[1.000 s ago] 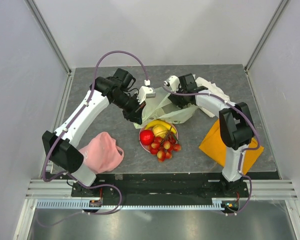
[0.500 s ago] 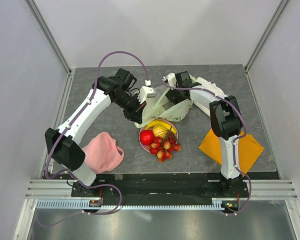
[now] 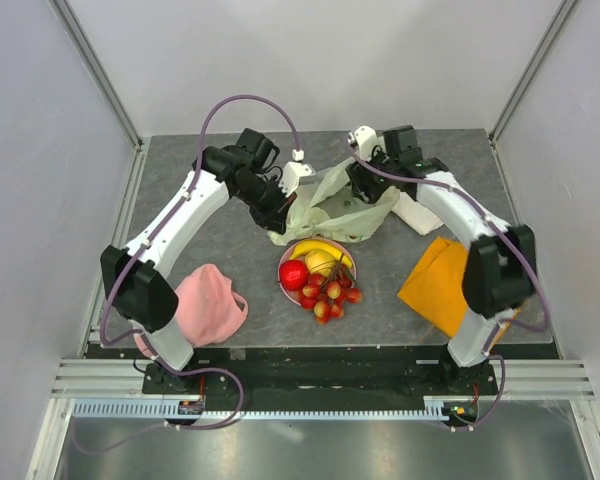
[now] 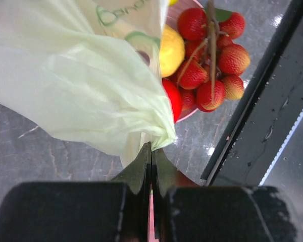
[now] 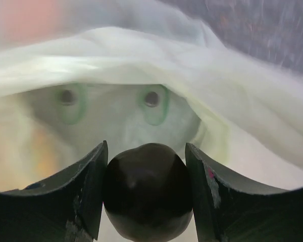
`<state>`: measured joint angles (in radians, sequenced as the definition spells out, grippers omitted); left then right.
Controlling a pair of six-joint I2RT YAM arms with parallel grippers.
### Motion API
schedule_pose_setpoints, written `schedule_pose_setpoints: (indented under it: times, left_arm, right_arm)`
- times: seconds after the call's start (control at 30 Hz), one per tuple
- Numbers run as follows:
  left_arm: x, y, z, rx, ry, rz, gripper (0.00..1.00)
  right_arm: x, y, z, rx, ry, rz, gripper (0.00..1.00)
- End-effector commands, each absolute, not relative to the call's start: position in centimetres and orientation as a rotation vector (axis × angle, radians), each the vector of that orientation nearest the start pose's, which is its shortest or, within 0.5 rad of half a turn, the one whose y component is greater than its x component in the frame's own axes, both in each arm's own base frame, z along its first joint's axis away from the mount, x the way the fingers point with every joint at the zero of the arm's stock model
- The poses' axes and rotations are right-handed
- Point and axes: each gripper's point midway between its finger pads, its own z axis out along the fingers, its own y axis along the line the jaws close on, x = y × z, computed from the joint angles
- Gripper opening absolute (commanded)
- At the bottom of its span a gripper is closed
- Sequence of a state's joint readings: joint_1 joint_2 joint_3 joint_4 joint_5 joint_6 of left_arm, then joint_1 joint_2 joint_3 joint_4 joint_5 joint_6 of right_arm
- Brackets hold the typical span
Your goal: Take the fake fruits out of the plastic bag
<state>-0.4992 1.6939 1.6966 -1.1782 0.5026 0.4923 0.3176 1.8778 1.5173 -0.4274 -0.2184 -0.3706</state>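
The pale yellow-green plastic bag point(image 3: 335, 205) lies crumpled at the table's middle back. My left gripper point(image 3: 280, 215) is shut on a bunched edge of the bag point(image 4: 81, 85), its jaws pressed together point(image 4: 151, 151). My right gripper point(image 3: 363, 185) reaches inside the bag point(image 5: 141, 65) and is shut on a dark round plum point(image 5: 147, 189), both fingers against its sides. In front of the bag, a pink plate point(image 3: 284, 283) holds a banana point(image 3: 318, 247), a red apple point(image 3: 293, 273) and a red berry cluster point(image 3: 330, 297).
A pink cloth point(image 3: 208, 305) lies at the front left. An orange cloth point(image 3: 445, 285) lies at the front right. A white folded cloth point(image 3: 417, 212) sits partly under the right arm. The left wrist view shows the table's dark front edge point(image 4: 252, 116) beside the plate.
The right arm's elbow has swung out to the right, and its jaws have narrowed onto the plum inside the bag. The left gripper has shifted slightly back with the bag edge.
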Motion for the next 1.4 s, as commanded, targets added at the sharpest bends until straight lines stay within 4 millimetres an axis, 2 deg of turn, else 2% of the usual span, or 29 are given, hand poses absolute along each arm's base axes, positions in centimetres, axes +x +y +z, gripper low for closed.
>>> schedule_pose_setpoints:
  times: [0.0, 0.03, 0.07, 0.13, 0.17, 0.37, 0.47, 0.6, 0.77, 0.87, 0.97, 1.03, 1.07, 1.13, 1.17, 1.37]
  left_arm:
    - [32.5, -24.0, 22.8, 1.252, 2.216, -0.588, 0.02]
    - [33.1, -24.2, 22.5, 1.247, 2.224, -0.585, 0.02]
    - [33.8, -24.5, 23.4, 1.238, 2.198, -0.58, 0.01]
    - [34.6, -24.7, 23.5, 1.219, 2.198, -0.573, 0.02]
    - [35.1, -24.8, 24.2, 1.205, 2.18, -0.562, 0.02]
    - [36.0, -25.4, 24.2, 1.173, 2.193, -0.584, 0.01]
    - [36.5, -25.4, 24.6, 1.139, 2.195, -0.577, 0.02]
    - [36.8, -25.1, 24.7, 1.126, 2.199, -0.565, 0.01]
    - [36.4, -24.8, 24.4, 1.129, 2.214, -0.561, 0.02]
    - [36.1, -24.6, 24.3, 1.132, 2.22, -0.561, 0.02]
    - [36.0, -24.6, 24.3, 1.134, 2.224, -0.567, 0.02]
    - [35.8, -24.6, 24.3, 1.139, 2.226, -0.574, 0.02]
    - [35.7, -24.6, 24.2, 1.142, 2.23, -0.577, 0.02]
    - [35.5, -24.6, 24.2, 1.146, 2.235, -0.582, 0.02]
    - [35.5, -24.5, 24.2, 1.144, 2.237, -0.583, 0.02]
    - [35.4, -24.2, 24.1, 1.144, 2.246, -0.562, 0.02]
  right_arm:
    - [39.9, 20.9, 19.1, -1.047, 1.994, 0.546, 0.49]
    - [38.5, 21.3, 19.9, -1.066, 1.973, 0.605, 0.49]
    - [37.6, 21.3, 19.7, -1.07, 1.98, 0.633, 0.49]
    - [36.1, 21.7, 20.6, -1.096, 1.956, 0.693, 0.49]
    - [35.8, 21.8, 21.2, -1.101, 1.945, 0.705, 0.49]
    - [33.8, 22.9, 26.3, -1.152, 1.821, 0.803, 0.49]
    - [32.2, 23.5, 25.8, -1.239, 1.829, 0.866, 0.49]
    - [28.2, 23.0, 22.1, -1.383, 1.921, 0.989, 0.47]
    - [26.2, 22.5, 18.9, -1.438, 2.003, 1.08, 0.45]
    - [27.1, 22.4, 17.0, -1.402, 2.057, 1.087, 0.43]
    - [29.9, 22.7, 15.4, -1.259, 2.125, 1.109, 0.43]
    - [32.0, 23.3, 15.0, -1.185, 2.133, 1.101, 0.43]
    - [33.0, 23.7, 14.0, -1.161, 2.147, 1.109, 0.43]
    - [34.2, 24.3, 13.5, -1.078, 2.2, 1.141, 0.42]
    - [35.0, 24.6, 12.2, -1.048, 2.228, 1.155, 0.42]
    - [37.0, 25.8, 9.4, -0.864, 2.337, 1.221, 0.42]
